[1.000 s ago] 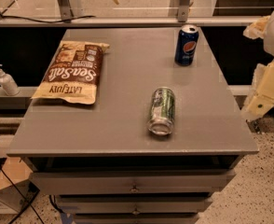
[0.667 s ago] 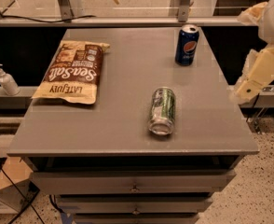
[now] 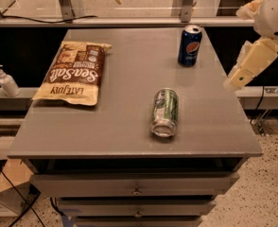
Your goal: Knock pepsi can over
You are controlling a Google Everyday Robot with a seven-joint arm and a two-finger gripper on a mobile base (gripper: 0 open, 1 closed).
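Pepsi can stands upright at the table's upper right. The gripper hangs at frame right, apart from it; its jaws are open and empty.

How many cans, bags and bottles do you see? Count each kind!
Cans: 2, the pepsi can upright, the green can lying down.
Chip bags: 1.
Pump bottles: 1, left of the table.
Total: 4.
The gripper hangs beyond the table's right edge.
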